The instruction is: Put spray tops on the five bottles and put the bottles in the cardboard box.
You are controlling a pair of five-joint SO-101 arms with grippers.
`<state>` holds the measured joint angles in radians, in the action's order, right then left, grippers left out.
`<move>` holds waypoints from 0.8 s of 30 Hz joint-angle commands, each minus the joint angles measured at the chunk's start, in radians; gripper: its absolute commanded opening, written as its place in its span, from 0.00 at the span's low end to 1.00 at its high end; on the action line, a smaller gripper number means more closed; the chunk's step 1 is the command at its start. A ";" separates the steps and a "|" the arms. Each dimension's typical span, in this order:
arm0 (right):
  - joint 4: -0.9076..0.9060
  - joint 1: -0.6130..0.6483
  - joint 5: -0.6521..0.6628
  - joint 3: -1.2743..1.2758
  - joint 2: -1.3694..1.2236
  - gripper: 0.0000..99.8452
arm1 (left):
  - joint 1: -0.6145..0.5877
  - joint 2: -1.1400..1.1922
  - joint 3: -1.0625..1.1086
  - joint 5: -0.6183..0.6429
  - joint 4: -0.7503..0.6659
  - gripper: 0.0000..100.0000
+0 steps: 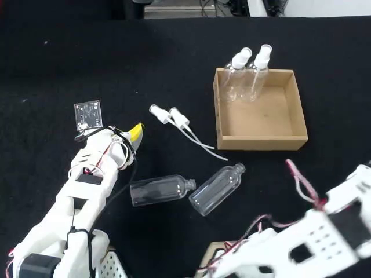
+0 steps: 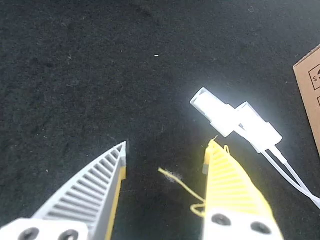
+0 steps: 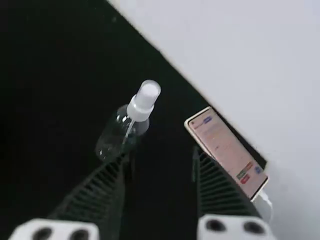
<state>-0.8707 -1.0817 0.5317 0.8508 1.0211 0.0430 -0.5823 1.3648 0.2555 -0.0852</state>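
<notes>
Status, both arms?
Left gripper open at two loose tops. Right gripper open, capped bottle ahead, phone beside. Two capped bottles in box; two bare bottles lying outside.

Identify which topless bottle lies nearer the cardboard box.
The slanted bottle, its open neck pointing toward the box. The other topless bottle lies level, farther from the box.

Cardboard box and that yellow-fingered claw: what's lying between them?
Two loose spray tops, side by side, lie between the left gripper and the cardboard box, as the high view shows.
</notes>
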 commanded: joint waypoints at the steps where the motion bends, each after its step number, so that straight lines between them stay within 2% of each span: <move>1: 0.083 0.020 0.000 -0.054 -0.170 0.20 | 0.019 -0.026 -0.010 0.005 -0.020 0.25; 6: 0.175 0.021 0.000 -0.054 -0.358 0.32 | 0.018 -0.026 -0.010 0.005 -0.020 0.25; 9: 0.262 0.021 -0.009 -0.054 -0.453 0.31 | 0.018 -0.026 -0.010 0.005 -0.020 0.25; 16: 0.474 0.060 -0.178 -0.059 -0.676 0.29 | 0.018 -0.026 -0.010 0.005 -0.020 0.25; 24: 0.624 0.098 -0.261 -0.056 -0.740 0.29 | 0.016 -0.026 -0.012 0.005 -0.020 0.25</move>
<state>-0.3030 -1.0035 0.2923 0.8508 0.2754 0.0430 -0.5823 1.3648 0.2555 -0.0852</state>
